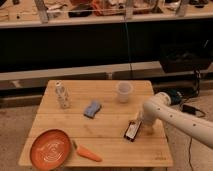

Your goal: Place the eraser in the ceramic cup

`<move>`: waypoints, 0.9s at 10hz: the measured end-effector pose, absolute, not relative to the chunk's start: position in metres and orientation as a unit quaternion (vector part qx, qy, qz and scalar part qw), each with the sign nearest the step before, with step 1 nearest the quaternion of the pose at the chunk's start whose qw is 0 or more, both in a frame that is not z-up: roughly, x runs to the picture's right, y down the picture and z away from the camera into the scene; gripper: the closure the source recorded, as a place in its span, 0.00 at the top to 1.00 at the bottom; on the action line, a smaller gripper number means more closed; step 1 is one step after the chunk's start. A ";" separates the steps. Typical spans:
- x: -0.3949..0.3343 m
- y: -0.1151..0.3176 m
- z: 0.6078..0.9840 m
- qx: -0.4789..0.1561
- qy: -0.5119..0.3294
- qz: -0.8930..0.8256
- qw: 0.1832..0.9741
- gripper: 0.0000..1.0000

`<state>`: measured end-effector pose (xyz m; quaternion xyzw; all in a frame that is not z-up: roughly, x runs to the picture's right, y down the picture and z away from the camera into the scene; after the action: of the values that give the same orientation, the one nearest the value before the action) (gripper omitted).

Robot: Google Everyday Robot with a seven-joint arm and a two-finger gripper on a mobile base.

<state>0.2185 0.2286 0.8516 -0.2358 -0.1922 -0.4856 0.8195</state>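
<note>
Gripper (pixel 139 121) at one eraser (pixel 132 132) (on table (pixel 110 127)); one ceramic cup (pixel 124 92) apart.

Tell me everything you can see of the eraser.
The eraser is a flat, dark rectangular block with a pale stripe along its top face. It lies flat on the wooden table, toward the right front, its long axis slanting from near-left to far-right. The gripper is right at its far end, coming down from the right; whether it touches the eraser cannot be told. The ceramic cup stands apart, farther back.
</note>
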 end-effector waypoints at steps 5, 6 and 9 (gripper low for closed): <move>0.218 0.227 0.850 -0.234 -0.192 -0.486 0.820 0.41; 0.219 0.226 0.848 -0.234 -0.191 -0.486 0.820 0.27; 0.218 0.224 0.844 -0.234 -0.193 -0.487 0.819 0.01</move>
<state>0.2182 0.2244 0.8442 -0.2344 -0.1927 -0.4868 0.8191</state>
